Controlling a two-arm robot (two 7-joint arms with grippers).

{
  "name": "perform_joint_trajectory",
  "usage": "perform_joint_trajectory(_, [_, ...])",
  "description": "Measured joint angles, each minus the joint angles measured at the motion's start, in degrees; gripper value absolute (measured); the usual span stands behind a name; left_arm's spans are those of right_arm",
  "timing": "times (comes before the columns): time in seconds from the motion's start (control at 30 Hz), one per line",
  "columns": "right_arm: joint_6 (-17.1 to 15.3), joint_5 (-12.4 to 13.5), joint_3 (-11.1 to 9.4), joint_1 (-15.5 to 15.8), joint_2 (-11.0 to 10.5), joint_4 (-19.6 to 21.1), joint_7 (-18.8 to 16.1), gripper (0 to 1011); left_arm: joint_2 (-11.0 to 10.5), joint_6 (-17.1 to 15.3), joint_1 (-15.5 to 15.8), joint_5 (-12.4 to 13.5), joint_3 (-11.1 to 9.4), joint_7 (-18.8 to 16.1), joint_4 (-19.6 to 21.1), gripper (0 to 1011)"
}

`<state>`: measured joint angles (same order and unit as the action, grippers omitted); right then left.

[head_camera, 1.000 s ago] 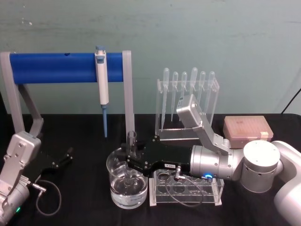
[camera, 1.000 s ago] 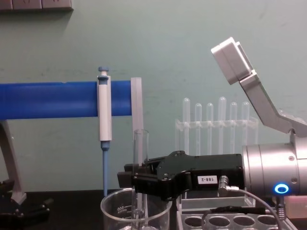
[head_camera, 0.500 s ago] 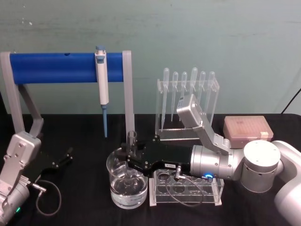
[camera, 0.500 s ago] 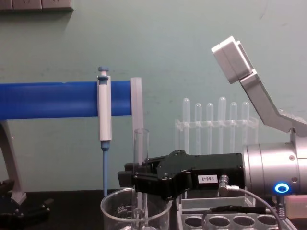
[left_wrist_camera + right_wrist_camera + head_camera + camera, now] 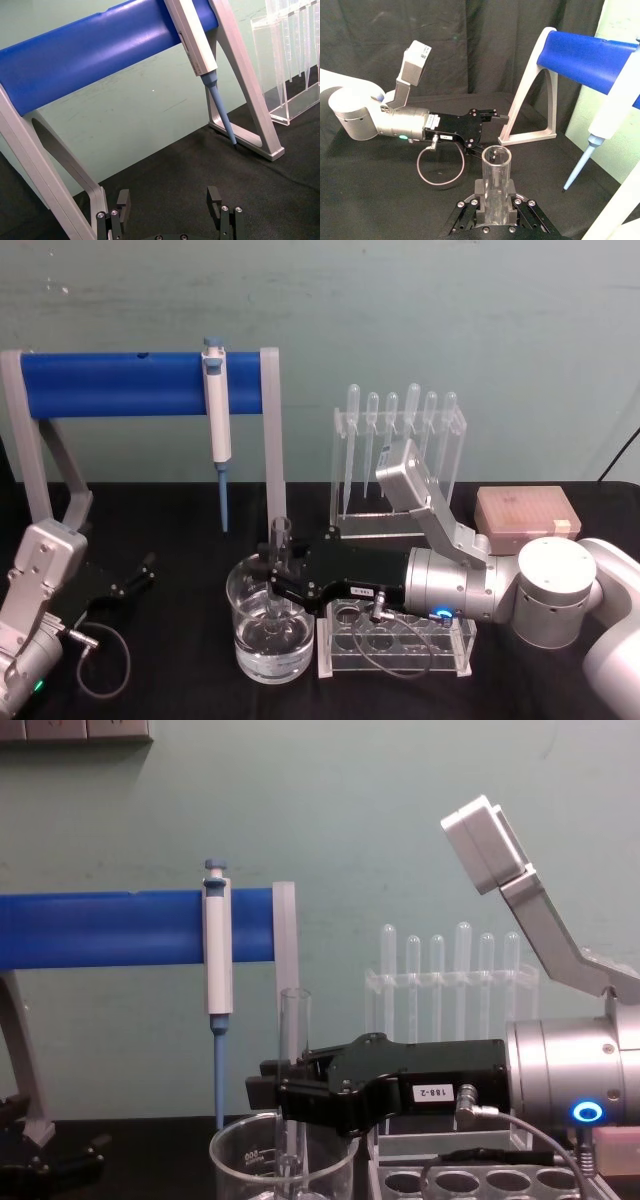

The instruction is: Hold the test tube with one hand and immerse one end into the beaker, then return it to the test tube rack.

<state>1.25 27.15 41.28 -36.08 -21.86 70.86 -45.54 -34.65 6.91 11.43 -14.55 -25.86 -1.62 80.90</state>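
Head view: the right hand [image 5: 280, 578] has its jaws pinching the test tube [image 5: 281, 536] upright, with the lower end straight below them inside the beaker [image 5: 262, 645]. The test tube rack [image 5: 400, 648] sits to the right of them, under the wrist. Left wrist view: the left hand [image 5: 170, 212], parked well apart, has its jaws spread and empty. Right wrist view: the test tube [image 5: 496, 185] stands clamped between the jaws. Chest view: its long axis is vertical, rim above the jaws.

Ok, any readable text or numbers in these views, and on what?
"188-2": white label on the right gripper, which holds the test tube, chest view.
Beaker: white graduation print, only partly readable.
Left gripper: small white label, too small to read.
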Motion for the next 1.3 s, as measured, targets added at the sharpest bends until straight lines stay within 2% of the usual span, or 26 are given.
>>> perform_joint_trajectory(1.3, [0.0, 0.0, 0.0, 0.0, 0.0, 0.0, 0.0, 225, 0.0, 0.0, 0.0, 0.0, 0.0, 0.0, 0.0, 1000])
